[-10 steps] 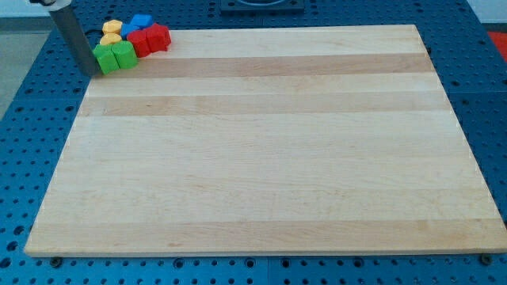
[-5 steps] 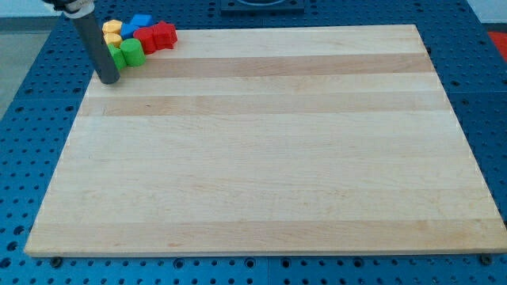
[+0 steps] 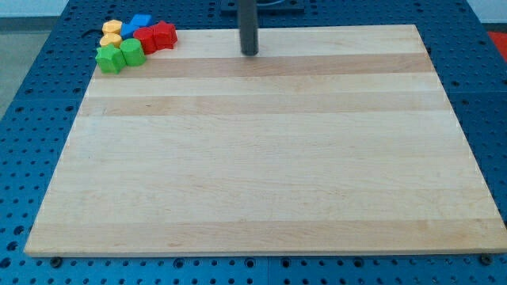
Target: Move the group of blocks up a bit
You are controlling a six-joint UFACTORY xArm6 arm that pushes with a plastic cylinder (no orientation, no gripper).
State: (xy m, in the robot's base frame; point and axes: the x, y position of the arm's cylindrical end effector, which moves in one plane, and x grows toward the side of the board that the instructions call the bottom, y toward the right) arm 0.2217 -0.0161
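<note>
A tight group of blocks sits at the board's top left corner. It holds two green blocks (image 3: 120, 55) at the lower left, two red blocks (image 3: 154, 36) at the right, two yellow blocks (image 3: 111, 32) at the upper left and two blue blocks (image 3: 136, 23) at the top. My tip (image 3: 249, 53) rests on the board near the top edge, well to the right of the group and apart from every block.
The wooden board (image 3: 261, 158) lies on a blue perforated table (image 3: 24, 119). The group lies close to the board's top and left edges.
My tip moved from the left side of the green blocks far to the right along the top of the board. The blocks stay bunched at the corner.
</note>
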